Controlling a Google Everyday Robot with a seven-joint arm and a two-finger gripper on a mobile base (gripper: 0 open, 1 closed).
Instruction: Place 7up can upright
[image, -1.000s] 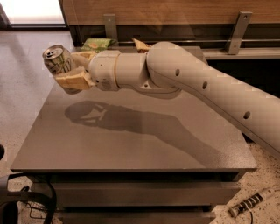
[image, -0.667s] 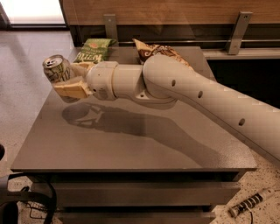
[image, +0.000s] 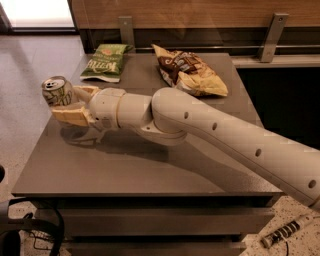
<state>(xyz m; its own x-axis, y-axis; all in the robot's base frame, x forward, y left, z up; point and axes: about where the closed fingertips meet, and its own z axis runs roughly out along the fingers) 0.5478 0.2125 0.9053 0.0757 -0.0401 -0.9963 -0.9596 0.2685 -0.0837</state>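
Observation:
The 7up can (image: 56, 91), white and green with a silver top, is held tilted between the cream fingers (image: 70, 116) of my gripper (image: 70, 102). The gripper is shut on the can and holds it just above the left edge of the grey table (image: 130, 165). The can's top points up and to the left. My white arm reaches in from the lower right across the table.
A green chip bag (image: 106, 62) lies at the table's back left. A brown and yellow snack bag (image: 189, 70) lies at the back middle. A wooden wall with metal brackets runs behind. The tiled floor lies to the left.
The arm has lowered and drawn toward the front left of the table with the can. The can now hangs lower, near the table's left edge.

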